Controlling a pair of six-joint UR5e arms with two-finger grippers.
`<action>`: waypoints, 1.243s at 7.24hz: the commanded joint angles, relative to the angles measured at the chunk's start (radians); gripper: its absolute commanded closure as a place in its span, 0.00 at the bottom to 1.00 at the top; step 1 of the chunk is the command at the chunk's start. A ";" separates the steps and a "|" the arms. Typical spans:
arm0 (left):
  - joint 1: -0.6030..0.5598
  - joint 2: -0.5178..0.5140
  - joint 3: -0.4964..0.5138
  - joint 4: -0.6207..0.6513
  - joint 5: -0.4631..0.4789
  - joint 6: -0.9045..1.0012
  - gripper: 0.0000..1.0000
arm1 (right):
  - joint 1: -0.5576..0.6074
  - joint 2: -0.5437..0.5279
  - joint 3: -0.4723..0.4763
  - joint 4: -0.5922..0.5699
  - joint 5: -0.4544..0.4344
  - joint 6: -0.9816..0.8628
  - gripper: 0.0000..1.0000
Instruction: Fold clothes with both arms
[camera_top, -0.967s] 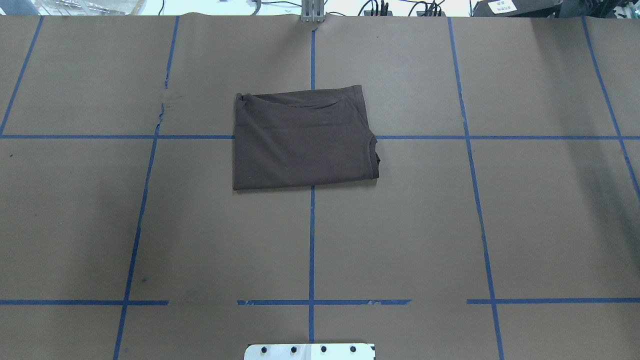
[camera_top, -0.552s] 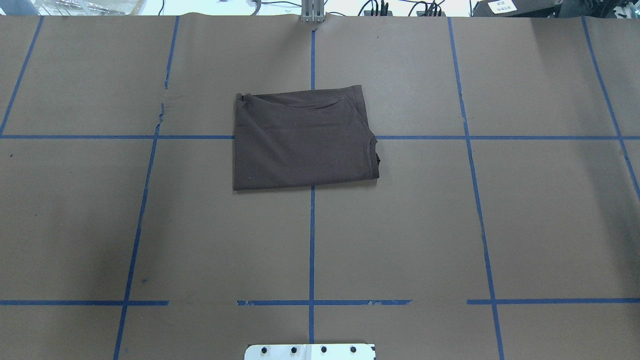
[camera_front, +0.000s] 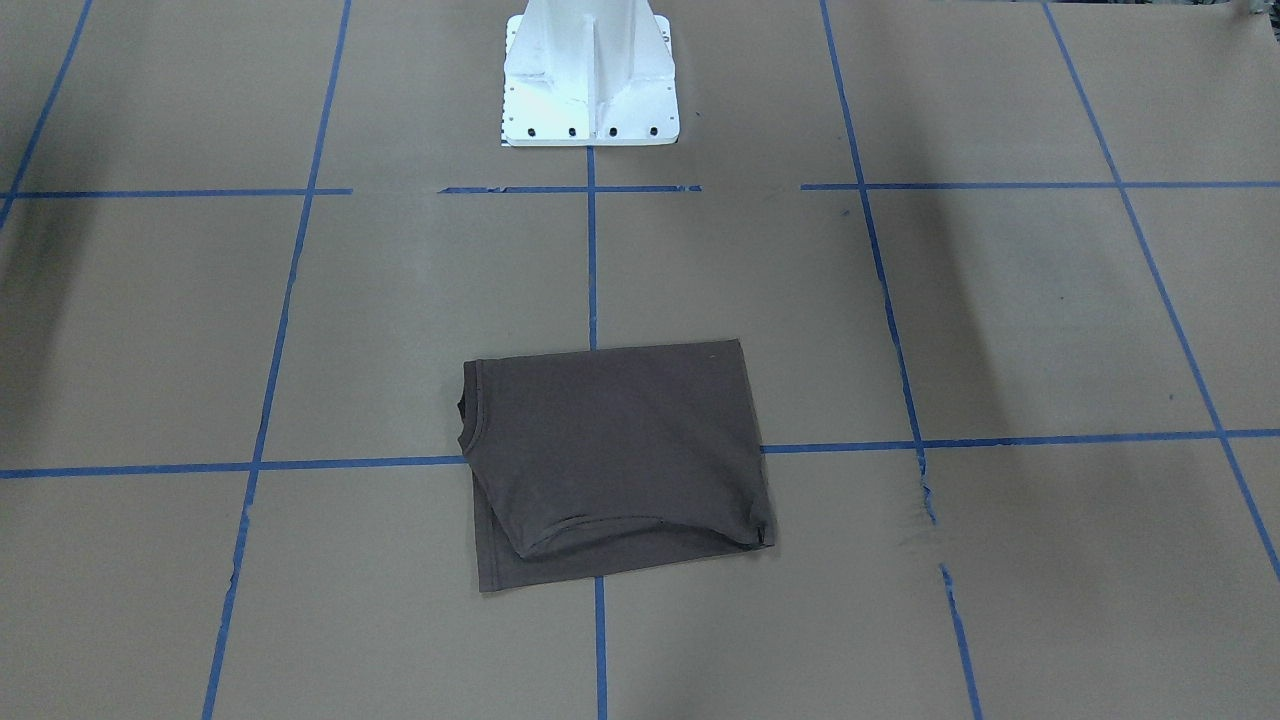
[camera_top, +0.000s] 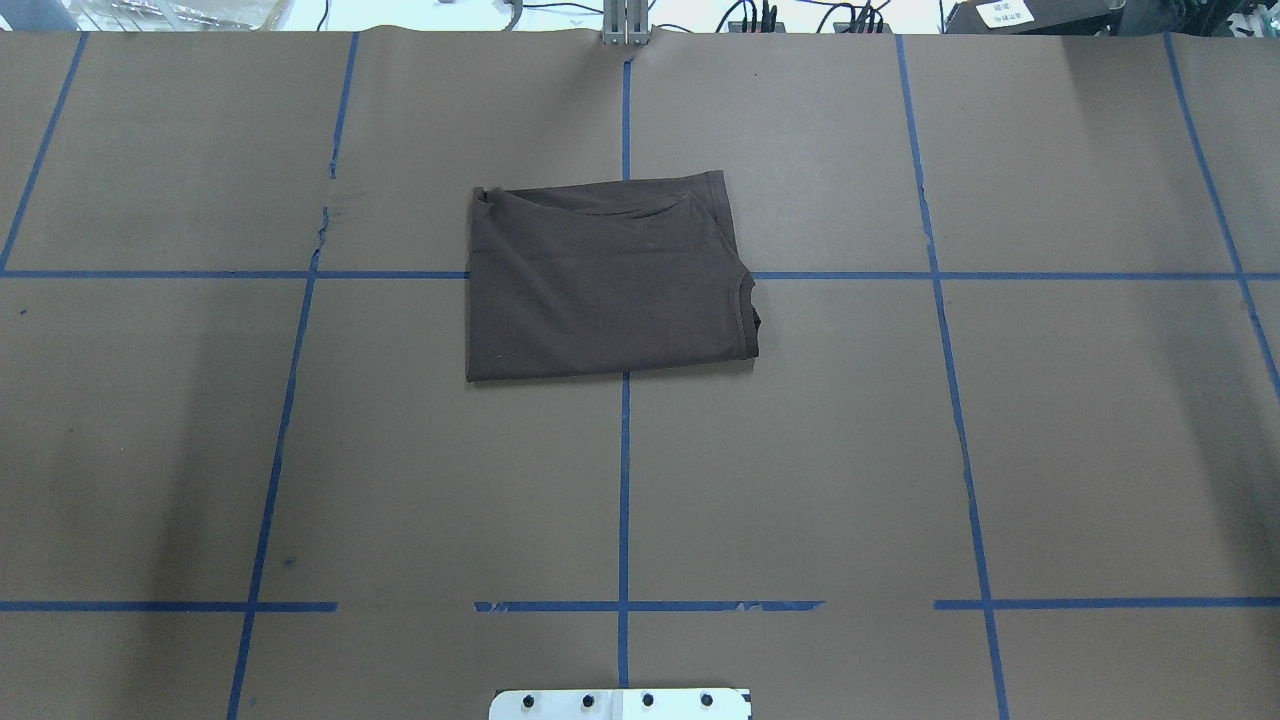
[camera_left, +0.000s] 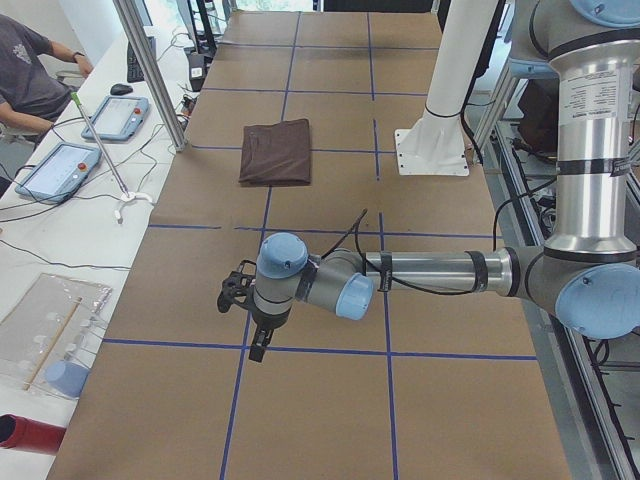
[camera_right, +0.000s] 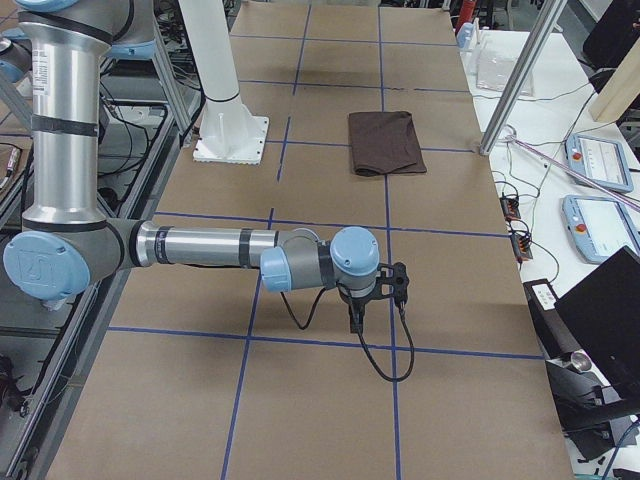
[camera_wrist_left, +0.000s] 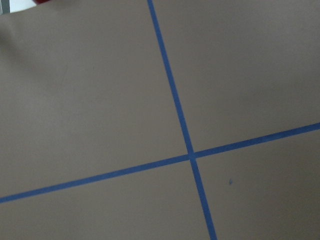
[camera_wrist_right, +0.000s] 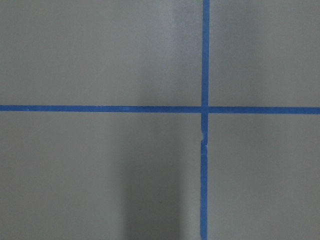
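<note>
The dark brown-grey T-shirt (camera_top: 605, 280) lies folded into a flat rectangle at the middle of the table, collar at its right edge in the overhead view. It also shows in the front view (camera_front: 615, 460), the left side view (camera_left: 276, 152) and the right side view (camera_right: 385, 142). My left gripper (camera_left: 245, 305) hangs over bare table far from the shirt, towards the table's left end. My right gripper (camera_right: 385, 290) hangs likewise towards the right end. Both show only in the side views, and both are open. Nothing hangs from either.
The brown paper table top (camera_top: 900, 450) carries a blue tape grid. The white pedestal base (camera_front: 590, 70) stands at the robot's edge. A side bench with tablets (camera_left: 118, 115) and cables runs along the far edge, where an operator (camera_left: 30, 70) sits.
</note>
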 joint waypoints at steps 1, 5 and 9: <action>-0.001 0.018 0.003 0.005 -0.001 0.001 0.00 | -0.030 -0.010 0.075 -0.118 -0.066 0.015 0.00; -0.004 0.028 -0.204 0.313 -0.011 0.068 0.00 | -0.028 -0.021 0.003 -0.108 -0.071 -0.116 0.00; -0.005 0.032 -0.201 0.369 -0.020 0.180 0.00 | 0.030 -0.021 -0.031 -0.109 -0.060 -0.201 0.00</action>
